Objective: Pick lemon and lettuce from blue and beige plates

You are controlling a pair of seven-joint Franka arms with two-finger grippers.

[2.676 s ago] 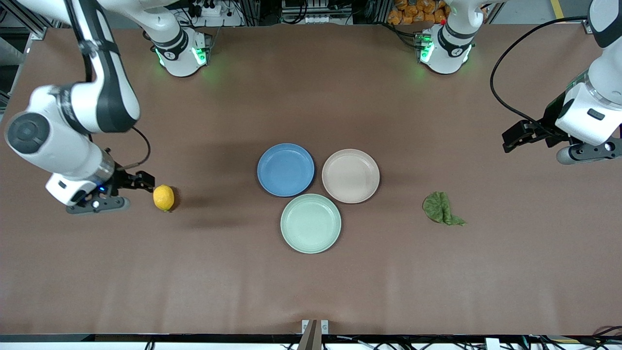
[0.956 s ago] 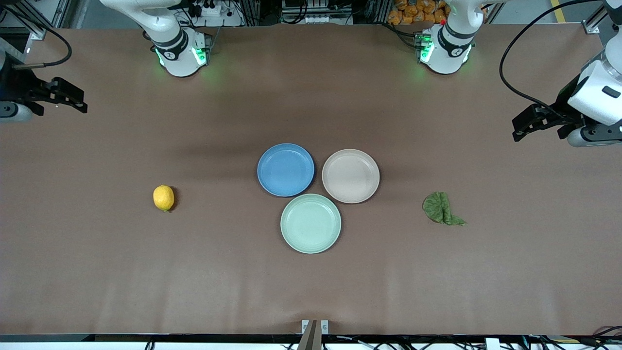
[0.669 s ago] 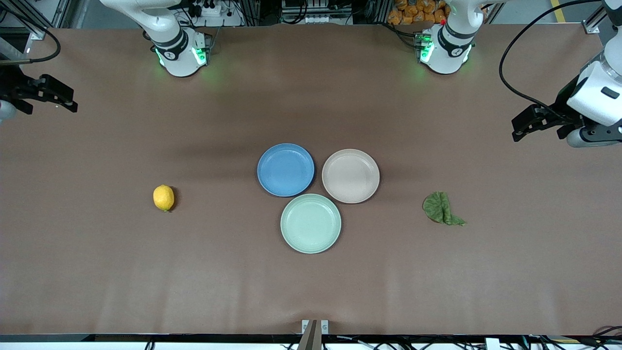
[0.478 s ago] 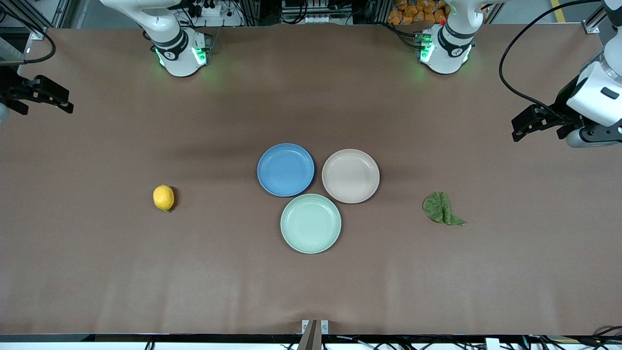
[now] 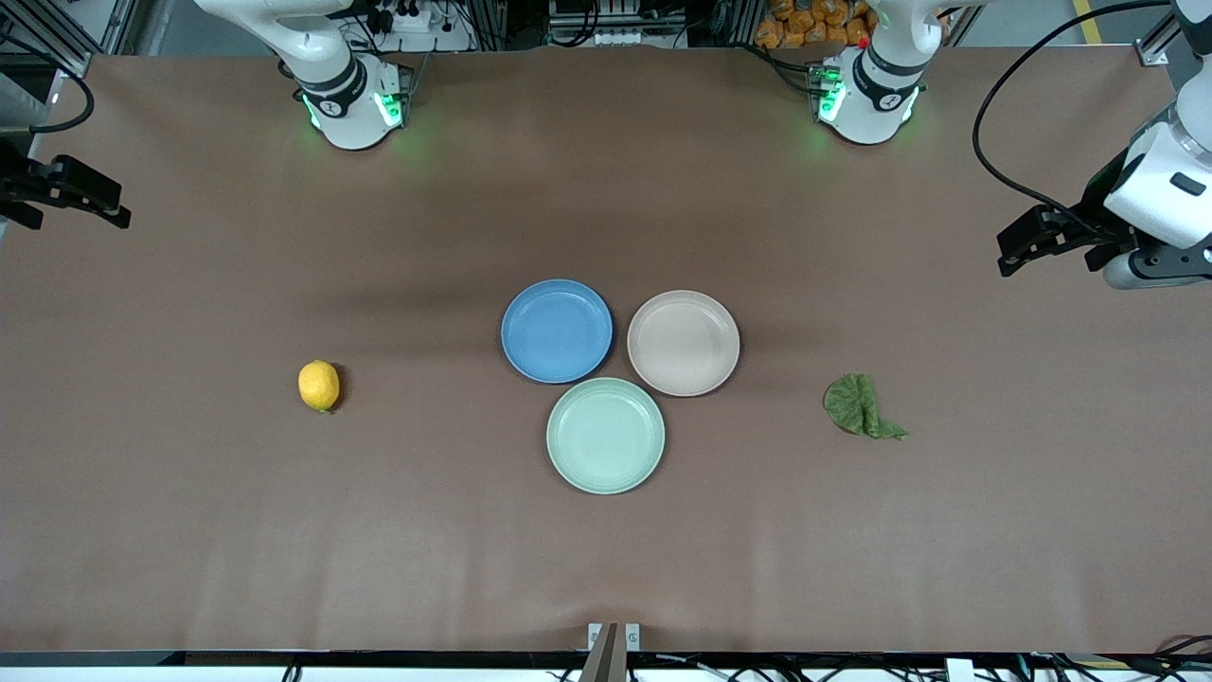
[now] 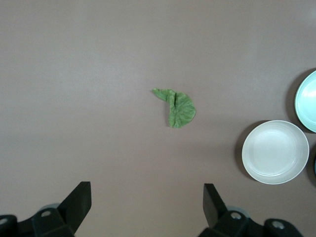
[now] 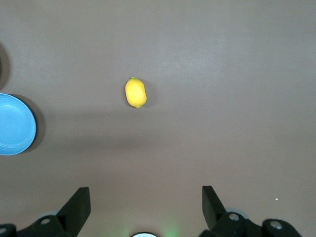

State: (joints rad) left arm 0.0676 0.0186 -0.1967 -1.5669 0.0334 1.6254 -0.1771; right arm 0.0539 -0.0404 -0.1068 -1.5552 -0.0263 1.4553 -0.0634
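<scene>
Both sets of fingers spread wide and empty: left gripper point(image 6: 143, 207) high over bare table point(image 5: 606, 568) at the left arm's end, right gripper point(image 7: 143, 207) likewise at the right arm's end. Lemon point(image 5: 319, 385) resting on the table toward the right arm's end, well apart from the blue plate point(image 5: 557, 331); lettuce point(image 5: 860, 406) flat on the table toward the left arm's end, apart from the beige plate point(image 5: 684, 342). Both plates bare, green plate point(image 5: 606, 435) too. Picking apparently done; nothing left but parking, both arms drawn up and waiting
</scene>
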